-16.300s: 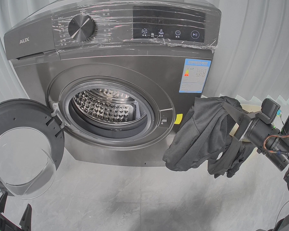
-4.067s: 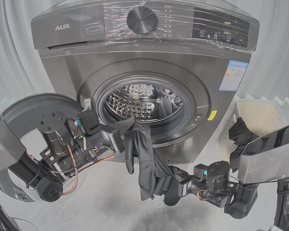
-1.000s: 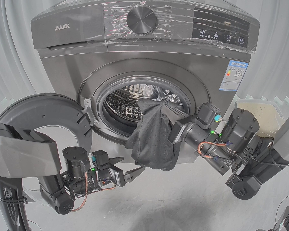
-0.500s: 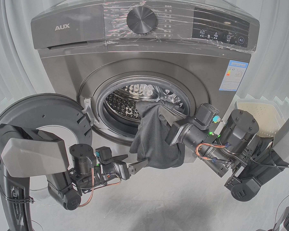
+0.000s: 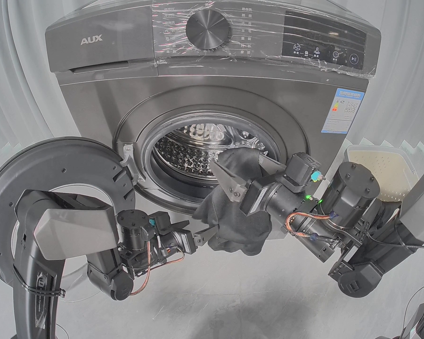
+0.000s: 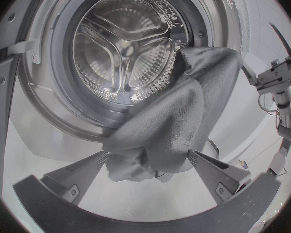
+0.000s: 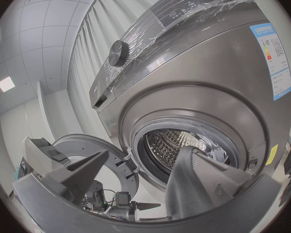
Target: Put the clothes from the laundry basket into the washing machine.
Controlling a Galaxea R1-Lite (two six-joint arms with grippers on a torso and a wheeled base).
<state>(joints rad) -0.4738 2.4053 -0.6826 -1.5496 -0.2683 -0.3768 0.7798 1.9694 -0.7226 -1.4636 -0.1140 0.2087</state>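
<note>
Half the cloth [image 5: 231, 217] hangs outside the washing machine [image 5: 103, 95]; right gripper [image 5: 235, 157] just let go, left gripper [image 5: 201, 228] comes in open-fingered beneath.

A pale pleated curtain [image 5: 14, 71] hangs across the back. The floor [image 5: 249, 297] is of light grey veined tiles. The ceiling [image 7: 38, 13] of square panels carries two lit light panels [image 7: 5, 83], above a white wall [image 7: 16, 123].

Washing machine [image 5: 212, 81] ahead; door [image 5: 61, 165] open at its left, laundry basket [image 5: 386, 165] at its right. Garment [image 5: 235, 208] hangs before the opening, left gripper [image 5: 198, 229] beneath, right gripper [image 5: 238, 162] alongside.
</note>
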